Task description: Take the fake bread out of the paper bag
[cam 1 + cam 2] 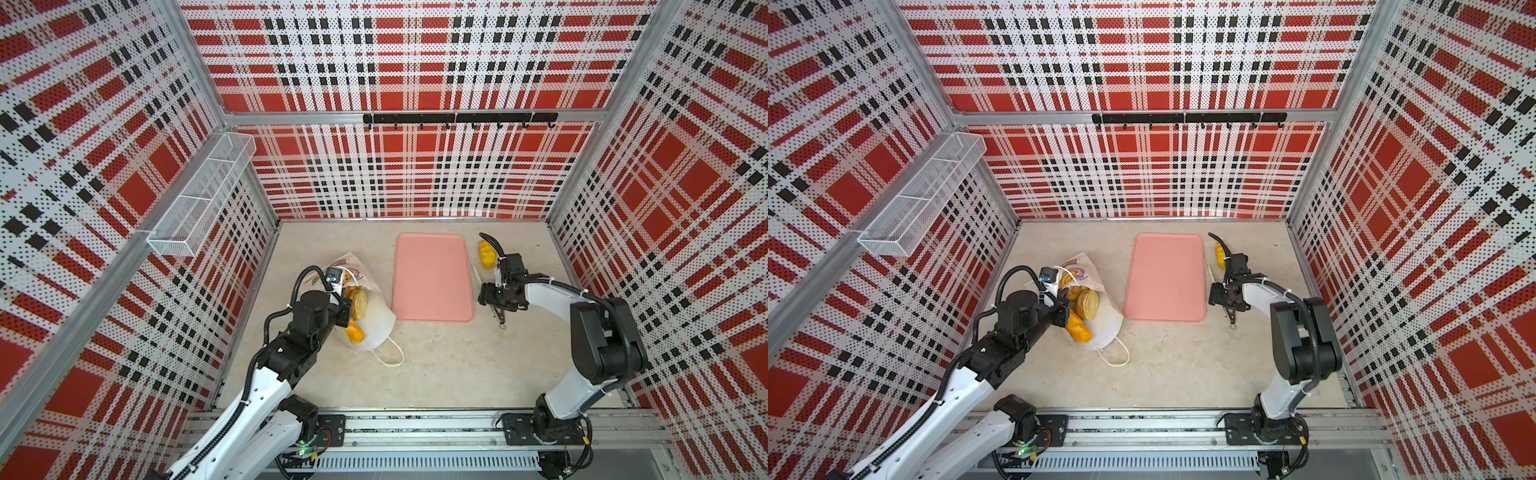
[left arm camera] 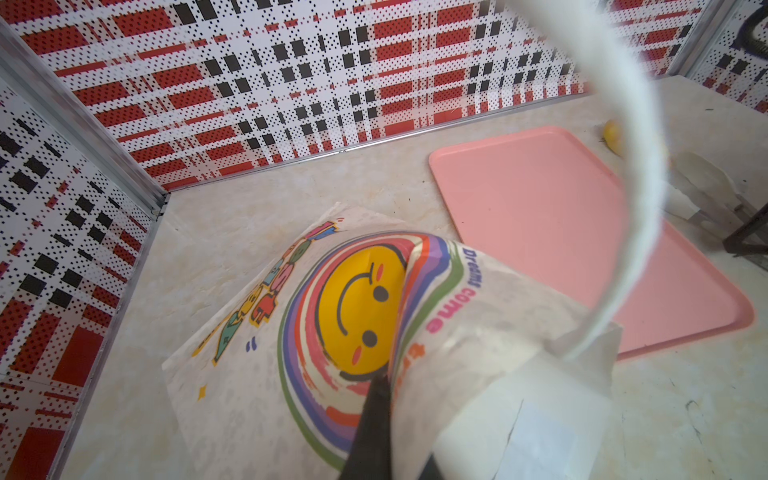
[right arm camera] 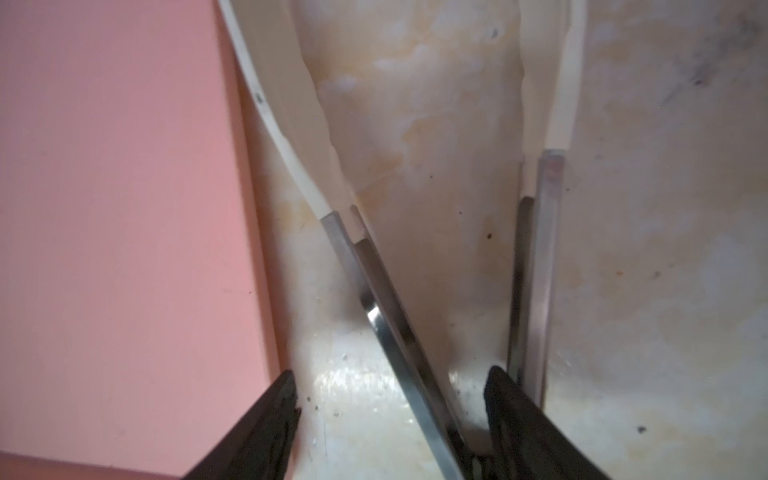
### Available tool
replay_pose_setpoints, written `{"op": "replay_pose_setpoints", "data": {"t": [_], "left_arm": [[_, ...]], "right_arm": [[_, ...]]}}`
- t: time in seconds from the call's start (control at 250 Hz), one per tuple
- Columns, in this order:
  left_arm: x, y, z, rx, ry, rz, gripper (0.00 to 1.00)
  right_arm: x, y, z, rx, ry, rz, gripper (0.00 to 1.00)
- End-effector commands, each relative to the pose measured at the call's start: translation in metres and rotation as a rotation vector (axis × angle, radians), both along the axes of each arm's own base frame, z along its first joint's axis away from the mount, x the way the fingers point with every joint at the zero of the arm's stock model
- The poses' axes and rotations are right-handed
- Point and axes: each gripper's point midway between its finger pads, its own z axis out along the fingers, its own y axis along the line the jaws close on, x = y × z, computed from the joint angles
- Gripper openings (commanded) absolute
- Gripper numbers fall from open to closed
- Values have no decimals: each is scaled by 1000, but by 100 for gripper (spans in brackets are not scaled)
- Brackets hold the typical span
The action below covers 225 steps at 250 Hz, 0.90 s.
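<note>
Plainly, the paper bag (image 1: pixel 376 320) holds golden fake bread (image 1: pixel 358 302).

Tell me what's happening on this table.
Two robot arms are working on getting toy bread out of a paper bag. The left gripper is shut on the bag's edge. The bag lies on the table with several breads showing in its mouth. The right gripper, jaws open, straddles a pair of tongs lying beside the pink tray. One yellow bread lies on the table by the tray's far corner.
</note>
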Motion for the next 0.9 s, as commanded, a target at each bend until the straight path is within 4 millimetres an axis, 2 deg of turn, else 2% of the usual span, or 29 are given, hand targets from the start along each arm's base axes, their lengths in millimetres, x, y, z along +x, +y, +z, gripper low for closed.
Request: {"op": "replay_pose_setpoints", "data": {"t": [0.0, 0.128, 0.22, 0.388, 0.52, 0.624, 0.712, 0.896], "left_arm": [[1, -5, 9, -25, -25, -12, 0], [1, -5, 8, -23, -22, -11, 0], [1, -5, 7, -22, -21, -12, 0], [2, -6, 7, -22, -18, -15, 0], [1, -5, 8, -23, -22, -14, 0], [1, -5, 9, -24, -24, -12, 0], [1, -6, 9, -25, -24, -16, 0], [0, -5, 10, -28, -28, -15, 0]], "right_arm": [[-2, -10, -13, -89, 39, -10, 68], [-8, -13, -23, -108, 64, -15, 63], [-9, -10, -18, -82, 33, -4, 63], [-6, -3, 17, -37, -64, 16, 65], [-7, -9, 49, -31, -145, -7, 66], [-6, -20, 67, -26, -198, -61, 68], [-3, -32, 68, -55, -194, -94, 67], [11, -48, 47, -105, -110, -119, 60]]}}
